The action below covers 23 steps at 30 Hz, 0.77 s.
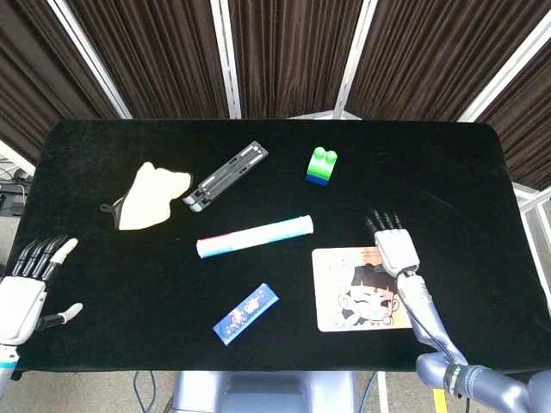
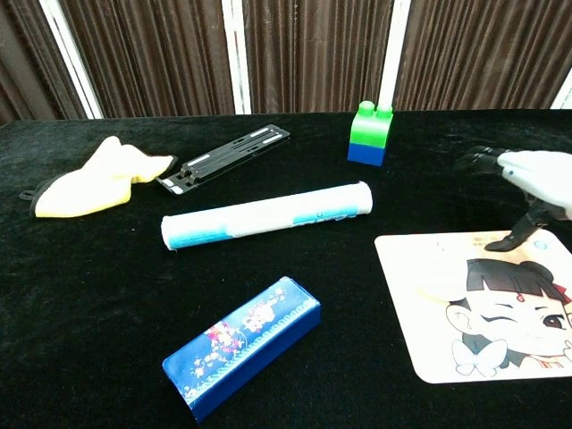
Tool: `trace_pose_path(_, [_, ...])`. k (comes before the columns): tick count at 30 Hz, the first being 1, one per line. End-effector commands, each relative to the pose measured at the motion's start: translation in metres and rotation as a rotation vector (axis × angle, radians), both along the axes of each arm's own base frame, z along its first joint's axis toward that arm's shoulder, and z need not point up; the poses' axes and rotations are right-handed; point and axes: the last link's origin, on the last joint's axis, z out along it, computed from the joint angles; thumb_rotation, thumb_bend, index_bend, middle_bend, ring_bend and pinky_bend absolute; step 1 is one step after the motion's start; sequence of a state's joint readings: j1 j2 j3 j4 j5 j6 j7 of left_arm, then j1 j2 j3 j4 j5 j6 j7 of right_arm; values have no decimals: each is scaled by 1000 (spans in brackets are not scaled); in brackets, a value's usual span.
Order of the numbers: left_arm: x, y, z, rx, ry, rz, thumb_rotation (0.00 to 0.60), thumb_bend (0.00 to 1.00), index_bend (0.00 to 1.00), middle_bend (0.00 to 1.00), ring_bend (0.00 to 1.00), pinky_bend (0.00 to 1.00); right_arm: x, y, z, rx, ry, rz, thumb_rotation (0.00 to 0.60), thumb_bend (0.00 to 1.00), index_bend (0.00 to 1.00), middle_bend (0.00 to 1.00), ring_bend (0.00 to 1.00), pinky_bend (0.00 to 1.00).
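Your right hand [image 1: 395, 250] hovers, fingers apart, holding nothing, over the square cartoon-printed mat's [image 1: 349, 301] far edge; nothing is grasped yet.

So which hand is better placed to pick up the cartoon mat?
Probably the right hand: it hovers open over the cartoon mat's far right corner. The left hand is at the table's opposite edge, open, far from it.

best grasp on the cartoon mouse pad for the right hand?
Probably the near right edge of the cartoon mouse pad. It lies flat and thin on the table, so a top-down pinch finds nothing; slide fingers under an edge. The right hand hovers open over its far right corner, so come from the right.
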<state>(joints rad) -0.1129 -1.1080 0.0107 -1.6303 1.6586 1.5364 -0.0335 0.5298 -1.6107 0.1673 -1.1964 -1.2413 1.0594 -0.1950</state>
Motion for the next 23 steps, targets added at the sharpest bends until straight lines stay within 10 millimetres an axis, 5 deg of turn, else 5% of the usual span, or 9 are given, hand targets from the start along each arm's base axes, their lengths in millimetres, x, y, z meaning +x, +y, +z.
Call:
trace_pose_path(1, [-1, 0, 0, 5, 2, 4, 600, 125, 0, 0, 0, 0, -5, 8, 15, -35, -1, 1, 600, 99, 94, 0, 0, 0])
trace_pose_path(9, [-14, -2, -5, 18, -56, 23, 600, 126, 0, 0, 0, 0, -34, 47, 56, -90, 17, -23, 600, 99, 81, 0, 0, 0])
trace_pose_path(12, [-26, -10, -8, 50, -41, 45, 600, 126, 0, 0, 0, 0, -56, 81, 81, -155, 11, -26, 600, 98, 72, 0, 0, 0])
trace_pose_path(23, [-54, -33, -30, 75, 0, 114, 600, 122, 0, 0, 0, 0, -98, 158, 108, -239, -57, -39, 600, 99, 69, 0, 0, 0])
